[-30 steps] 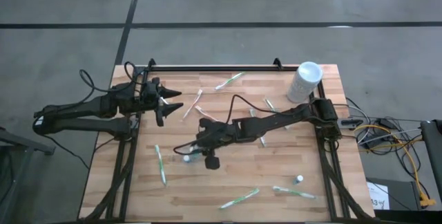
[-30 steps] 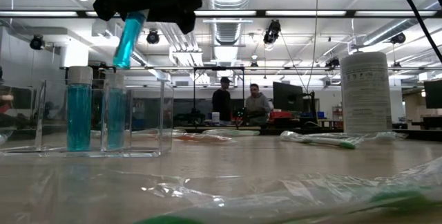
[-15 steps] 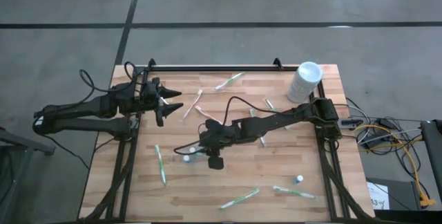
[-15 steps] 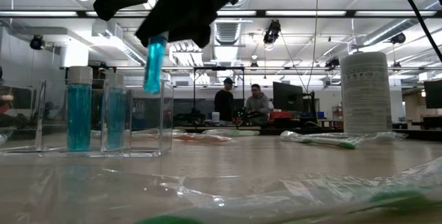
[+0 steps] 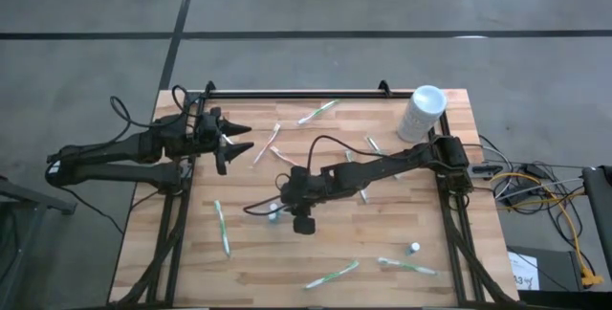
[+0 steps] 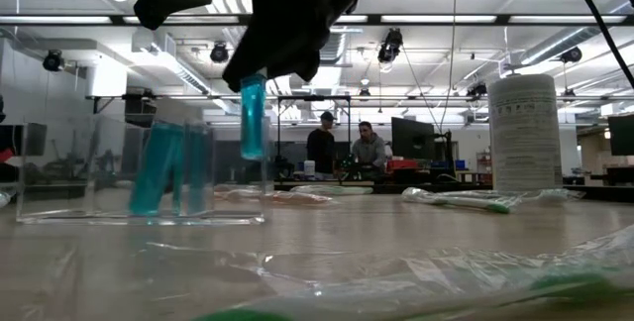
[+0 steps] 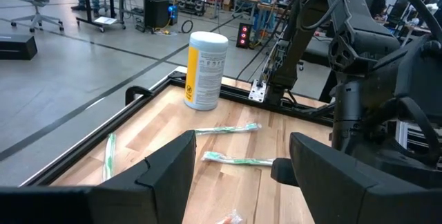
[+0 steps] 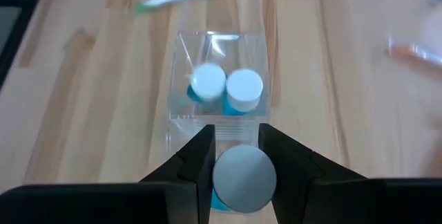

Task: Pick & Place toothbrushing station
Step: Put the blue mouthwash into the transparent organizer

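Right fingers (image 8: 221,162) pinch tube (image 8: 243,178); low view shows it airborne.

My right gripper (image 8: 237,156) grips a blue tube (image 6: 253,116) with a white cap (image 8: 244,179), upright in the air just above a clear box (image 8: 218,86) on the wood table (image 5: 421,205). Two more capped blue tubes (image 8: 226,89) stand side by side inside the box, leaning in the low view.

The canister (image 7: 206,70) label's print (too small) cannot be read.
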Tool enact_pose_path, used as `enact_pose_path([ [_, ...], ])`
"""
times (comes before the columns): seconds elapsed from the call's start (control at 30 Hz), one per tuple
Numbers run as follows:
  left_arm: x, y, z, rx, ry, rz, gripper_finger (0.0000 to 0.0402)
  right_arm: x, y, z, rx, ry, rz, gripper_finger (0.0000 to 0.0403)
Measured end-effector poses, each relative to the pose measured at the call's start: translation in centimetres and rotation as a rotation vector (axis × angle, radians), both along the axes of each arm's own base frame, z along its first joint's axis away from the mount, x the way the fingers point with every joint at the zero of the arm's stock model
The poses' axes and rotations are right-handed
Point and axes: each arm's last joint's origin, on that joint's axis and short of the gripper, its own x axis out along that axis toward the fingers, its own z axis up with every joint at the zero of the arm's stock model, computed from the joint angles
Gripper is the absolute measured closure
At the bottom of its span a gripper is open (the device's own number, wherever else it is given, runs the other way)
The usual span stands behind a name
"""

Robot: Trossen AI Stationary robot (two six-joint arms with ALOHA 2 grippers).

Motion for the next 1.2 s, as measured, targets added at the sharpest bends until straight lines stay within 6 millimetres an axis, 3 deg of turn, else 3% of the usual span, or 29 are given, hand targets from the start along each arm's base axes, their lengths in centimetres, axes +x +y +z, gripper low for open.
enact_pose_path([
  [0.27, 0.0, 0.0, 0.0, 0.0, 0.0, 0.001, 0.0162, -1.3, -0.2, -1.0, -0.009, 0.167, -0.022, 0.0305],
  [0.67, 0.0, 0.0, 0.0, 0.0, 0.0, 0.0, 0.0162, -1.2, 0.0, -0.5, -0.028, 0.151, 0.002, 0.0305],
  [0.93, 0.0, 0.0, 0.0, 0.0, 0.0, -0.001, 0.0162, -1.8, -0.2, 2.5, -0.075, 0.062, 0.011, 0.0305],
  [1.2, 0.0, 0.0, 0.0, 0.0, 0.0, -0.004, 0.0162, -1.3, -0.1, 6.1, -0.055, -0.187, 0.013, 0.0305],
])
